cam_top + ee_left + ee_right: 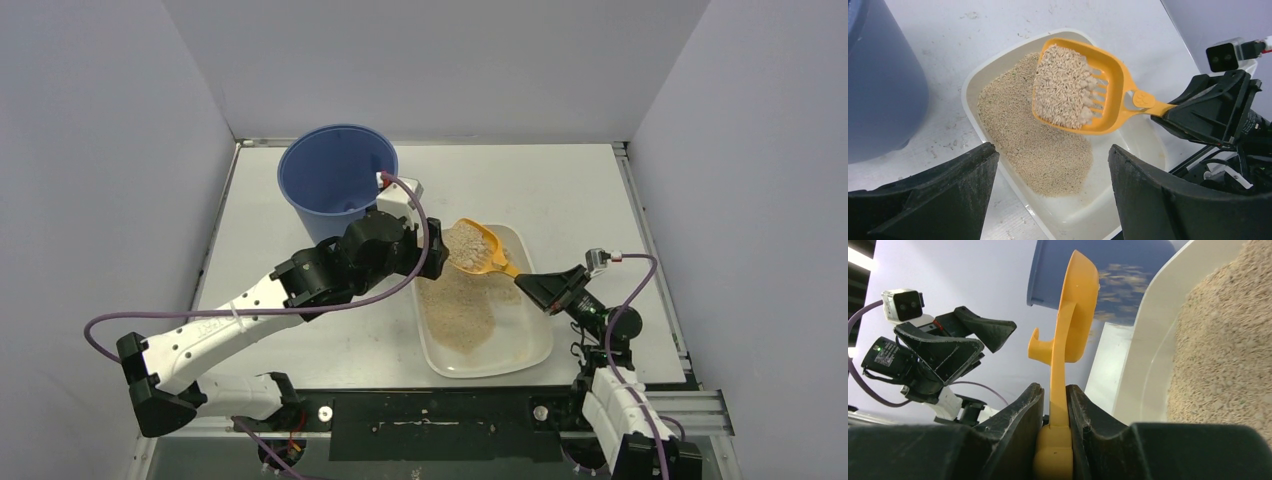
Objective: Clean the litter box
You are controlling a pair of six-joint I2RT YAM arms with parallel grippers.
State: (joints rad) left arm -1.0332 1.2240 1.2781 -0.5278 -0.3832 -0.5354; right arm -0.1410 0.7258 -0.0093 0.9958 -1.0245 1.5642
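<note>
The white litter box (528, 345) lies on the table right of centre, with tan granules heaped in its far and left part. It also shows in the left wrist view (1135, 160) and the right wrist view (1148, 340). My right gripper (533, 287) (1053, 388) is shut on the handle of the yellow slotted scoop (480, 250) (1115, 75) (1079, 305). It holds the scoop above the box's far end, loaded with a pile of granules. My left gripper (437, 250) (1051, 150) is open and empty, hovering over the box's left rim, between the bucket and the scoop.
The tall blue bucket (335, 175) (878, 90) (1123, 275) stands upright at the back left of the box, close behind the left wrist. Grey walls enclose the table on three sides. A few granules lie scattered on the table near the bucket (953, 145).
</note>
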